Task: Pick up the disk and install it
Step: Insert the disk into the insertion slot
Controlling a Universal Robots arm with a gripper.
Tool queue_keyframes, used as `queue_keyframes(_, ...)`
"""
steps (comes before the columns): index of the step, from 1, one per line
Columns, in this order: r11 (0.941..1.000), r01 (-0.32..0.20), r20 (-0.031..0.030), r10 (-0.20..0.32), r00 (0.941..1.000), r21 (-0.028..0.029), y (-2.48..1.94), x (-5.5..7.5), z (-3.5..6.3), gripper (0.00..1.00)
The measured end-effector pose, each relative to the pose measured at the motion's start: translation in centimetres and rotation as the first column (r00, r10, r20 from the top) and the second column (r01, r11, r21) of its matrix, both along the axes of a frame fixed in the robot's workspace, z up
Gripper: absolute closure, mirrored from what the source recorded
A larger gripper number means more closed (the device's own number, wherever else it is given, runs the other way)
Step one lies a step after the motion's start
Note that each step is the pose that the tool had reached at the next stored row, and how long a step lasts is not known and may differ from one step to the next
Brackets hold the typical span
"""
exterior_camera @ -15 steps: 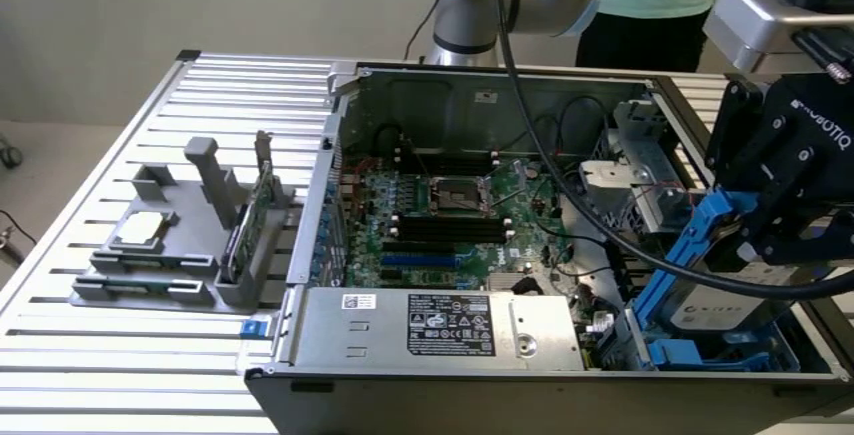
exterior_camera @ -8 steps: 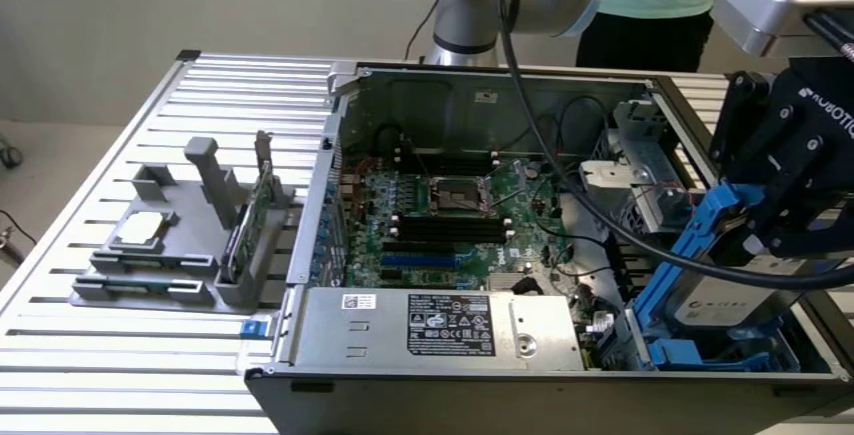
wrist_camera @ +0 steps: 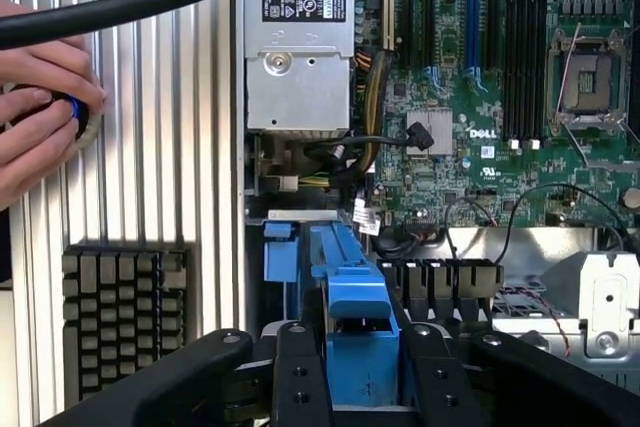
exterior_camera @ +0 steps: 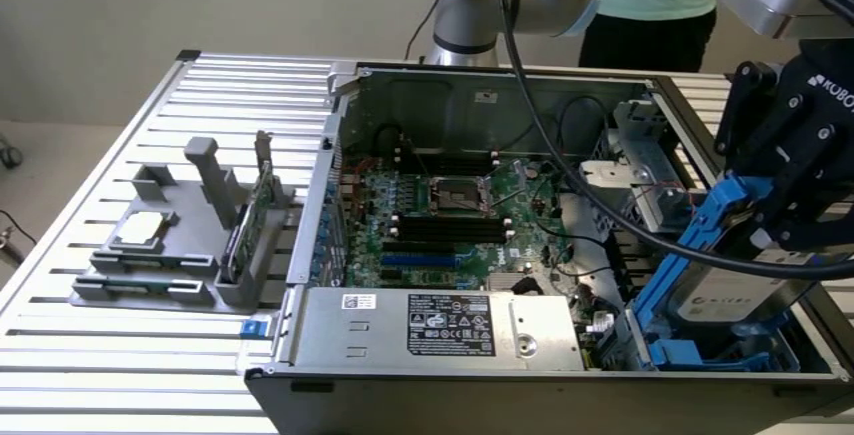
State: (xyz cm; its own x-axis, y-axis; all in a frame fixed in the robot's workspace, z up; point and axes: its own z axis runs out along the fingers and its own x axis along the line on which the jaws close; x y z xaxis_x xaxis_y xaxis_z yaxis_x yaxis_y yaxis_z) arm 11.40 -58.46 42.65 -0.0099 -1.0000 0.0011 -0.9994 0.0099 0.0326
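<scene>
We see the black claw (exterior_camera: 777,235) half-closed, clamping the disk (exterior_camera: 721,300), a flat silver metal slab with blue plastic rails, tilted at four o'clock in the steel case (exterior_camera: 454,105).

I see the disk (exterior_camera: 714,305) as smooth silver-grey metal with a white, paper-like label, edged by glossy blue plastic rails (wrist_camera: 355,287). The hand (exterior_camera: 781,225) is matt black. The desk (exterior_camera: 120,145) is ribbed pale metal, and the computer case (exterior_camera: 454,90) is dull grey sheet metal.
</scene>
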Motion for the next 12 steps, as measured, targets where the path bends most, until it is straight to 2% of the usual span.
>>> queue_keyframes(12, 1.0000, -0.007, -0.0011, 0.007, 1.0000, -0.0012, 0.00, 0.15, -0.11, 0.67)
